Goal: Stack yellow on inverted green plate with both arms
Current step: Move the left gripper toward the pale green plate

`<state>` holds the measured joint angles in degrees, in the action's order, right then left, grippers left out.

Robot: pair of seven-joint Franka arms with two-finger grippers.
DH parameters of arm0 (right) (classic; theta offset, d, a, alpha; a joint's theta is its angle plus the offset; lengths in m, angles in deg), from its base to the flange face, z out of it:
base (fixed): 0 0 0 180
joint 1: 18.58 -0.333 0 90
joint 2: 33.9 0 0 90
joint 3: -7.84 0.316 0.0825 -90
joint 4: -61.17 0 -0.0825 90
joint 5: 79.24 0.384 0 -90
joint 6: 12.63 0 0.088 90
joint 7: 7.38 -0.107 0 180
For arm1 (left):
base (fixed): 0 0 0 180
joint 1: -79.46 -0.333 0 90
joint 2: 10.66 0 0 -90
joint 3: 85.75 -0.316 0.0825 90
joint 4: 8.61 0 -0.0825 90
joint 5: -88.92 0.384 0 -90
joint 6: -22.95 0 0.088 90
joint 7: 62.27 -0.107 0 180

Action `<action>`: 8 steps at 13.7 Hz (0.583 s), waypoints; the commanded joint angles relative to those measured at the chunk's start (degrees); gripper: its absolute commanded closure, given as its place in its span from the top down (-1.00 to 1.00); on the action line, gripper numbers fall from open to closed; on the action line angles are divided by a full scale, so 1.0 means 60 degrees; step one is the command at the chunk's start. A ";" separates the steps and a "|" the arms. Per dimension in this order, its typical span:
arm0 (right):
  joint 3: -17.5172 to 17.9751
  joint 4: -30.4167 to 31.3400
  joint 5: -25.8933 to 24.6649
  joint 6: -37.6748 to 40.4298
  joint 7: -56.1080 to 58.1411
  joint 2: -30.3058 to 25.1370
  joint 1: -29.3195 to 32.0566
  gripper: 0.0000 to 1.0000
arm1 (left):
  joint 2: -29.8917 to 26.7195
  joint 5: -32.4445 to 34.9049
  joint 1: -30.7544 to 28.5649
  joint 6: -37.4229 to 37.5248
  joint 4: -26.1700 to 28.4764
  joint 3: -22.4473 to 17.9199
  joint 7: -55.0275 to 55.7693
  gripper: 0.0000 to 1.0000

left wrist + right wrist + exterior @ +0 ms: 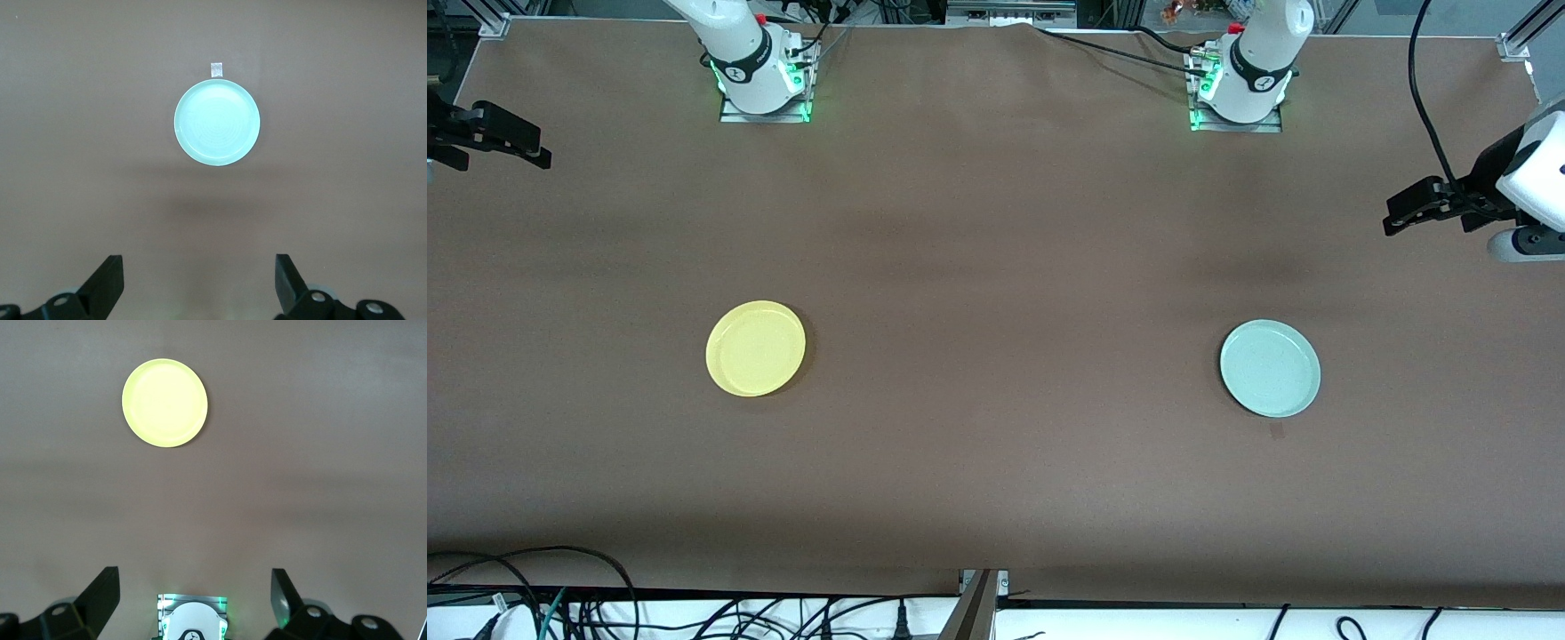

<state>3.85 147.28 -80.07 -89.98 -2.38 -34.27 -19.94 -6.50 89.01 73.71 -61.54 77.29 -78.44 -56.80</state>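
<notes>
The yellow plate [756, 348] lies rim-up on the brown surface [996, 267], in the left half of the front view and a little below mid-height, toward the right arm's end. The green plate [1270, 368] lies upside down, with its underside showing, in the right half of the front view at nearly the same height, toward the left arm's end. The two plates are well apart, with bare surface between them. A small square mark [1276, 431] sits on the surface just beside the green plate, slightly nearer to the front camera; in the left wrist view the same mark [216, 69] touches the rim of the green plate [217, 123].

The left gripper [1392, 220] hangs in the air at the right edge of the front view, over the left arm's end of the surface, clear of the green plate. Its fingers [110, 279] stand wide apart in the left wrist view and hold nothing.

The right gripper [538, 156] hangs at the upper left edge of the front view, over the right arm's end of the surface, clear of the yellow plate. In the right wrist view its fingers [103, 590] are likewise spread apart and empty, with the yellow plate [165, 403] in the upper part of that picture and the right arm's base [192, 620], lit green, at the bottom between the fingers.
</notes>
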 commanded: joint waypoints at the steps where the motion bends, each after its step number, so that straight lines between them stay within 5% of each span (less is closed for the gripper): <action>1: 0.0035 0.0062 -0.0038 -0.0057 -0.0100 -0.0056 0.0050 1.00 | 0.0067 -0.0220 -0.0038 0.0209 -0.0240 -0.0003 -0.0135 1.00; 8: 0.0065 0.0062 -0.0038 -0.0072 -0.0130 -0.0056 0.0035 1.00 | 0.0082 -0.0572 -0.0008 0.0370 -0.0181 -0.0003 -0.0120 1.00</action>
<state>3.84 147.28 -80.07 -90.00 -2.39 -34.27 -19.94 -6.47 87.20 73.84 -60.62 77.28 -78.29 -56.80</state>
